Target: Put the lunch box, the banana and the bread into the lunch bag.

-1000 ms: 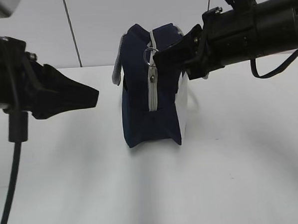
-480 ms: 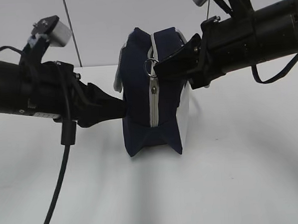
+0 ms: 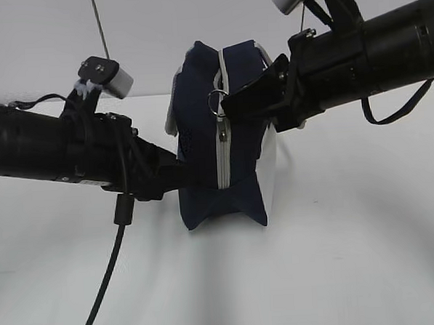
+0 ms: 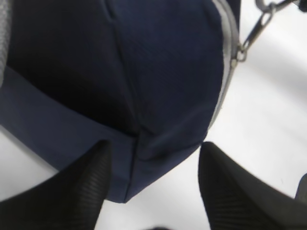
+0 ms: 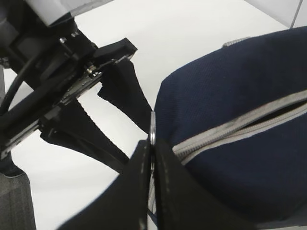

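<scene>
Lunch bag: one only, dark navy, and it stood upright near the middle of the white worktop with its narrow end toward the exterior camera. One grey zipper ran up that end and over the top, and one metal ring pull hung from it near the upper part. A white side panel showed on the bag's right side.

Two arms were in view. The left gripper had its two black fingers spread wide, one on each side of the bag's lower corner, with fabric between them; whether they pressed on the fabric could not be told. In the exterior view that gripper met the bag's left side low down.

The right gripper had its two fingers pinched together on the ring pull, whose thin metal edge showed between the tips in the right wrist view. There the zipper looked slightly parted along the top.

Only the bag was visible on the worktop.
</scene>
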You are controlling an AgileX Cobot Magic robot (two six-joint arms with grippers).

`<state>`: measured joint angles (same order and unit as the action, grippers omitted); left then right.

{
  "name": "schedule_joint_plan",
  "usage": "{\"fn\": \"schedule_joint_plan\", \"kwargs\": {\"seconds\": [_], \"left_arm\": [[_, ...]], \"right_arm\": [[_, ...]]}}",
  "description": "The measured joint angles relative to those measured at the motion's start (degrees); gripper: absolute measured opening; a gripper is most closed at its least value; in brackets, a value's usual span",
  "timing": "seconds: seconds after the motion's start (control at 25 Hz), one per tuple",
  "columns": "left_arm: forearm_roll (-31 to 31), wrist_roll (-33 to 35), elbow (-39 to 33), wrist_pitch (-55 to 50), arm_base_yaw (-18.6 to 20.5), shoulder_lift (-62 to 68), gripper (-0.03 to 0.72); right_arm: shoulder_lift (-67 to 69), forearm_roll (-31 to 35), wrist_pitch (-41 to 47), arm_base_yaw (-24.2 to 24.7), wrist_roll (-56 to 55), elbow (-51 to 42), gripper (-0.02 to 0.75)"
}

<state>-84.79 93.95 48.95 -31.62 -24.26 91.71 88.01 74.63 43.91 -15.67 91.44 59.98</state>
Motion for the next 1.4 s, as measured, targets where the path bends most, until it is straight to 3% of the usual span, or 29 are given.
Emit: {"fn": "schedule_joint_plan", "kwargs": {"seconds": [0.32,0.6,0.96,1.04,1.2,1.4], "left_arm": [[-5.79,7.00,0.00,0.27,0.00,3.22,0.412],[-8.96,10.19,0.00,0.34,0.00,4.40,0.303],[-12.71,12.29,0.00,-0.01,0.00,6.56,0.270],[-12.71,12.31,0.00,-0.07,0.00,6.56,0.219],[-12.83,12.36,0.00,-0.29,-0.11,6.56,0.036],[-12.89,12.42,0.00,-0.24,-0.11,6.56,0.012]], "right_arm": [[0.13,0.00,0.33,0.00,-0.10,0.13,0.000],[0.21,0.00,0.33,0.00,-0.10,0.13,0.000],[0.25,0.00,0.44,0.00,-0.10,0.13,0.000],[0.34,0.00,0.57,0.00,-0.10,0.13,0.000],[0.34,0.32,0.78,0.00,-0.10,0.13,0.000],[0.34,1.52,1.64,0.00,-0.10,0.55,0.000]]}}
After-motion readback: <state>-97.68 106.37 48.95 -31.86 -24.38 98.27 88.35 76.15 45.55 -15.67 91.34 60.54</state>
